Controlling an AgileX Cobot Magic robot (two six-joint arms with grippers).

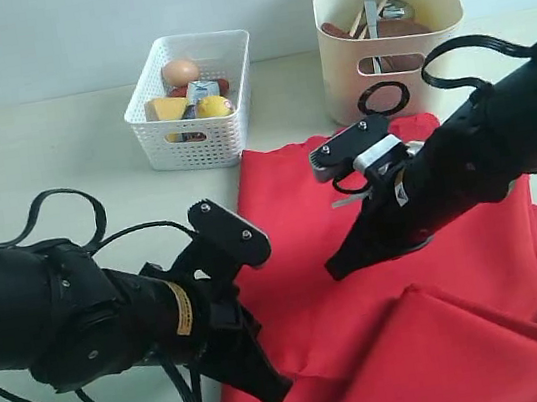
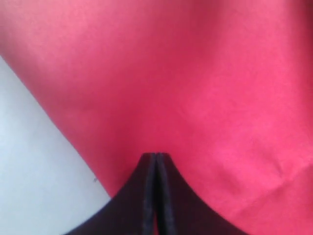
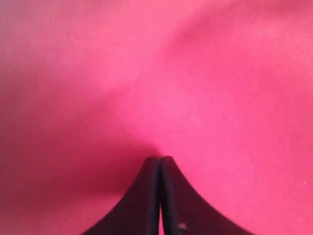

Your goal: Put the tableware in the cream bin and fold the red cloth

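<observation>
- The cream bin (image 1: 343, 58) stands at about 1 o'clock in the exterior view. Tableware pokes above its rim: upright utensil handles (image 1: 371, 6), a steel cup (image 1: 398, 10) and the edge of a brown plate (image 1: 395, 30).
- No tableware shows anywhere on the surface (image 1: 38, 144), so that half of the task looks done. What lies deeper in the bin is hidden.
- The white basket (image 1: 195, 146) at 11 o'clock holds only food and is no part of the job.
- The red cloth (image 1: 463, 283) fills the view from the centre to 5 o'clock, and its far edge lies just before the bin. At 5 o'clock one layer lies doubled over the rest, loose and rumpled. The fold seems begun but not finished.
- The left tool (image 1: 277, 394) (image 2: 155, 156) is at 7 o'clock, with its jaws pressed together and its tip on the cloth near the cloth's edge.
- The right tool (image 1: 335, 272) (image 3: 160, 159) sits near the centre, also fully closed, with its tip down on the fabric.
- Neither tool has fabric nipped between its jaws.
- What remains, I judge, is carrying the cloth over and squaring up the layers.
</observation>
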